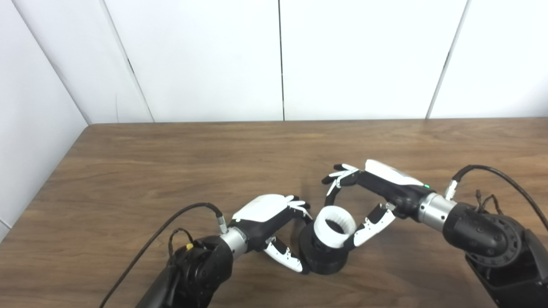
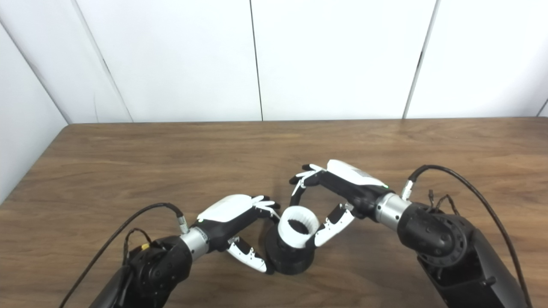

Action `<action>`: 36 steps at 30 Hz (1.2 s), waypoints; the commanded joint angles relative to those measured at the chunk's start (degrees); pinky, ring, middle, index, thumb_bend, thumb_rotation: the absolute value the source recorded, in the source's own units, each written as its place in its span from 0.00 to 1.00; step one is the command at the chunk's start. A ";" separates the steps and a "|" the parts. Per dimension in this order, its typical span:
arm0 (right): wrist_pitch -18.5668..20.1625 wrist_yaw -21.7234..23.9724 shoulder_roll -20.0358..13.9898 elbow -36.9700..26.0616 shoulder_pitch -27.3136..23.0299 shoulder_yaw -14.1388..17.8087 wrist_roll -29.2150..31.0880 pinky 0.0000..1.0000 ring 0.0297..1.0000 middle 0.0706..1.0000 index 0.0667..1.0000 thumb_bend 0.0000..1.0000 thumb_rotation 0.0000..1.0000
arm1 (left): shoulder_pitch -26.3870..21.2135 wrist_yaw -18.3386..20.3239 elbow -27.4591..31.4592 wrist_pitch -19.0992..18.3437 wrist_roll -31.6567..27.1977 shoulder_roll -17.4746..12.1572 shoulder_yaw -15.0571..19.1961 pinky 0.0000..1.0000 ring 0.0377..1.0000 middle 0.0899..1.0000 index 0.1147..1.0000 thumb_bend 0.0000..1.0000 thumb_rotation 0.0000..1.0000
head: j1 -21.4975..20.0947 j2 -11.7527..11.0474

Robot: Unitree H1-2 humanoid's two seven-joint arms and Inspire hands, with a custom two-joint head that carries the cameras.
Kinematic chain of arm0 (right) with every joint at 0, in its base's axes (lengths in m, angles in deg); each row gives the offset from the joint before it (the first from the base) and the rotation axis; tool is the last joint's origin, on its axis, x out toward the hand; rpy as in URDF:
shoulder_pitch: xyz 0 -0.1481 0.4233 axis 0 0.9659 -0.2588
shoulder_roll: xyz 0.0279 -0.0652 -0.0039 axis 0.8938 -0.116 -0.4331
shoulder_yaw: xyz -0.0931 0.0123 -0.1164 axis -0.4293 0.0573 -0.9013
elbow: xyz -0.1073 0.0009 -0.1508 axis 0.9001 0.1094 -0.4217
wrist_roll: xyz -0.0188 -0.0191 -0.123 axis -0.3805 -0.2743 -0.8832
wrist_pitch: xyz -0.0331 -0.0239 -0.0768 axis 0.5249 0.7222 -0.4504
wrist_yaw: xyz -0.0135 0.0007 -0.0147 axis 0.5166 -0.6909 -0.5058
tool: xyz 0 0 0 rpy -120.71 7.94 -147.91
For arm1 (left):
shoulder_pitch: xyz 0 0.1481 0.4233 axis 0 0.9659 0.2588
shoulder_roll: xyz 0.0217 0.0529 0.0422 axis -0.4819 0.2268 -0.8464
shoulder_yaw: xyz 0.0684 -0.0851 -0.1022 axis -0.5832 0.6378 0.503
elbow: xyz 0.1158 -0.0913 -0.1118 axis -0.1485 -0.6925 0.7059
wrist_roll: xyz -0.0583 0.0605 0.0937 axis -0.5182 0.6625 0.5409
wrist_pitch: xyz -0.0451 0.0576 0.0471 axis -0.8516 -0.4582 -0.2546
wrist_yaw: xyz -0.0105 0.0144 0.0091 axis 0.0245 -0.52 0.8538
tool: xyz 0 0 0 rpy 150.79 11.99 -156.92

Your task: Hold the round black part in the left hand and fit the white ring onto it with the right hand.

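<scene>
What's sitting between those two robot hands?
The white ring on the round black part, between left hand and right hand, in both views.

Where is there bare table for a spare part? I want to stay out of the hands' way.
Bare: the table from the back wall to the hands, plus its left side. Crowded: front centre, where the left hand and right hand flank the white ring on the black part.
</scene>
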 commanded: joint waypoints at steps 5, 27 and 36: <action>-1.46 -0.08 0.35 -2.08 -2.60 -0.06 -0.86 0.90 0.99 0.86 0.45 0.52 0.16 | -2.01 -0.68 0.37 0.39 -0.04 -0.26 0.39 1.00 1.00 0.94 0.68 0.88 0.30 | -0.17 0.09; -1.78 1.50 1.13 -1.56 -3.73 -2.07 -3.17 0.90 1.00 0.87 0.45 0.52 0.16 | -1.87 -0.89 0.53 0.41 0.13 -0.08 0.15 1.00 1.00 0.93 0.68 0.88 0.29 | 0.02 0.13; -2.20 2.05 0.67 -1.07 -3.58 -2.84 -4.00 0.89 0.99 0.87 0.46 0.52 0.16 | -1.99 -0.31 1.00 -0.34 0.07 0.05 0.20 1.00 1.00 0.94 0.69 0.88 0.30 | 0.10 0.17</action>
